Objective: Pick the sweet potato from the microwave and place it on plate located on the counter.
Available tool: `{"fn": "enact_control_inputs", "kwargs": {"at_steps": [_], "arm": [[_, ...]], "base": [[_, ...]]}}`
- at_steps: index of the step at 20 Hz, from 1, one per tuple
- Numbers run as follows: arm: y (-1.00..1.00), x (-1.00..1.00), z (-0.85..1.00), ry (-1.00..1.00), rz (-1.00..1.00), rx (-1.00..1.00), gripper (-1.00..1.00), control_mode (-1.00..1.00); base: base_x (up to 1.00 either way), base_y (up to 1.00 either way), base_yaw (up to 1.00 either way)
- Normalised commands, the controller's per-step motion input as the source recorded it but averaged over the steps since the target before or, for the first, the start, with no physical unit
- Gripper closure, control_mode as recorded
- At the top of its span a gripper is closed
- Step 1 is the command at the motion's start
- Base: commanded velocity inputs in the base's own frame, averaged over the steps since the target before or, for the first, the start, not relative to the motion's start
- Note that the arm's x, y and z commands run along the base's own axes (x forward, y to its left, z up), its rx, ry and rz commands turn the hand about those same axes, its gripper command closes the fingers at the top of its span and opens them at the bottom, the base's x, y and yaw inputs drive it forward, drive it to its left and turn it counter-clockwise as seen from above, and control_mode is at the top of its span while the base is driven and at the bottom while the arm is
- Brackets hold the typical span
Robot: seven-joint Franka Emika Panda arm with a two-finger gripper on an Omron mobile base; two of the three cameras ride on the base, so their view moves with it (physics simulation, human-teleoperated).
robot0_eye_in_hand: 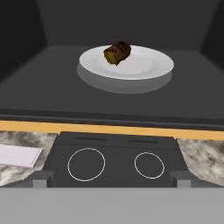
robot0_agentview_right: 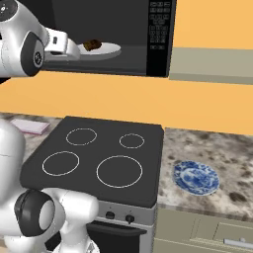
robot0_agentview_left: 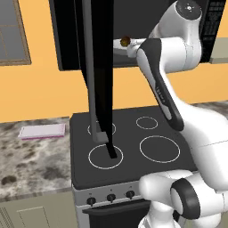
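In the left base view the small brown mottled sweet potato [robot0_agentview_left: 125, 41] is partly seen inside the large black box-shaped microwave [robot0_agentview_left: 67, 35], resting on a plain white round dish [robot0_agentview_left: 120, 44]; the tall black open door [robot0_agentview_left: 100, 75] and the white robot arm cover most of the cavity, and I cannot make out the fingers here. In the right base view the sweet potato [robot0_agentview_right: 92, 45] lies on the white dish [robot0_agentview_right: 106, 49], toward its left side, and the arm's hand stands just beside the dish at the mouth of the microwave [robot0_agentview_right: 160, 34]; the tips of the fingers are hidden by the wrist, so their state is not readable from this side. The round plate with the strong blue pattern all over its white face waits on the grey-brown speckled stone surface [robot0_agentview_right: 222, 148], well apart to the right of the black glass stovetop [robot0_agentview_right: 99, 158]. In the hand view the fingers [robot0_eye_in_hand: 40, 179] stand wide apart and released, holding nothing, with the sweet potato [robot0_eye_in_hand: 117, 52] ahead on the dish [robot0_eye_in_hand: 148, 65]. I judge it light, firm and a little rounded, so it may roll; a hold across its short middle seems safest. Its far side and underside are hidden.
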Motion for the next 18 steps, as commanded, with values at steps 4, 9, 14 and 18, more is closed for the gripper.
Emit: {"fn": "enact_control_inputs", "kwargs": {"at_steps": [4, 9, 14, 18], "arm": [[0.13, 0.6, 0.03, -0.17, 0.0, 0.0, -1.0, -1.0], [0.14, 0.9, -0.04, -0.15, -0.03, 0.0, -1.0, -1.0], [0.03, 0.61, 0.11, -0.07, -0.11, 0.0, -1.0, -1.0], [0.0, 0.45, 0.15, 0.07, -0.06, 0.0, -1.0, -1.0]], "base": [[0.0, 0.0, 0.0], [0.0, 0.0, 0.0], [0.0, 0.0, 0.0], [0.0, 0.0, 0.0]]}}
